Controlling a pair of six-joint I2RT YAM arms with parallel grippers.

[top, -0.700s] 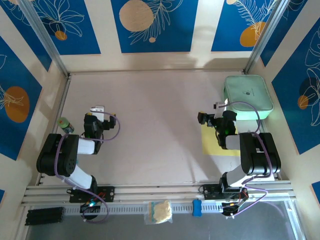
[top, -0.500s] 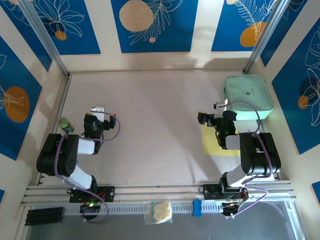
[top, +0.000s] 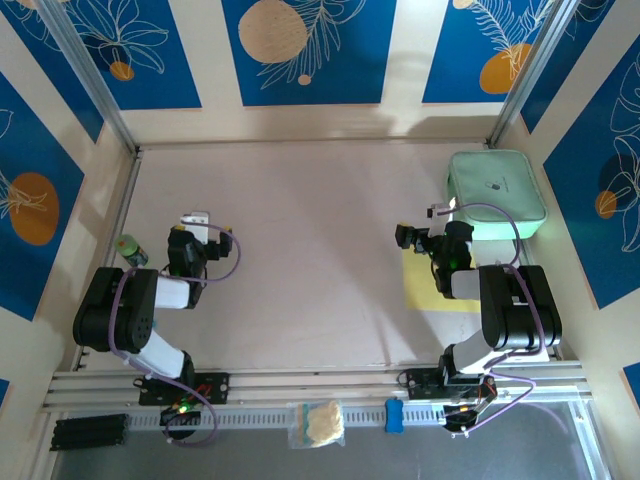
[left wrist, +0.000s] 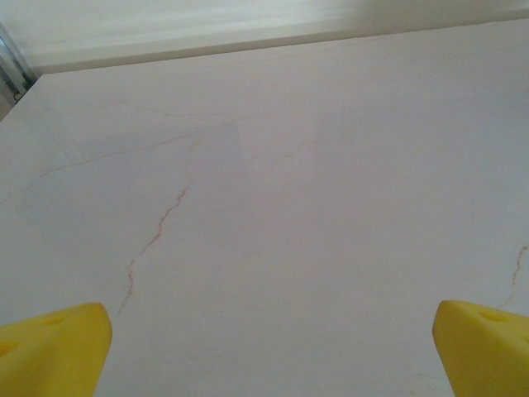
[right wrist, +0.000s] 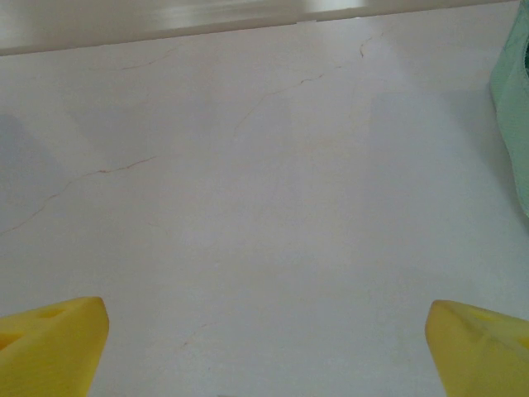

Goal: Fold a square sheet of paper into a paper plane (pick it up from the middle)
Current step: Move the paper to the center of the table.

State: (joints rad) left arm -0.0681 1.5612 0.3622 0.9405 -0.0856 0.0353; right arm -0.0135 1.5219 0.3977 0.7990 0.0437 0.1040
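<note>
The sheet (top: 422, 282) is lying flat on the right side of the desk (top: 300, 220) and is being partly covered by the right arm, with the mint-green case (top: 497, 192) sitting near it, farther back. The case is being kept closed, so its contents cannot be told. A clear bag (top: 318, 423) is lying on the rail at the near edge, between the arm bases, and a cream wad is being held inside it. The left pincer (left wrist: 271, 339) is being held wide apart over bare desk, nothing being gripped between its yellow fingers (left wrist: 50, 347). The right pincer (right wrist: 264, 339) is likewise being held wide apart over bare desk, with the case edge showing to its right.
</note>
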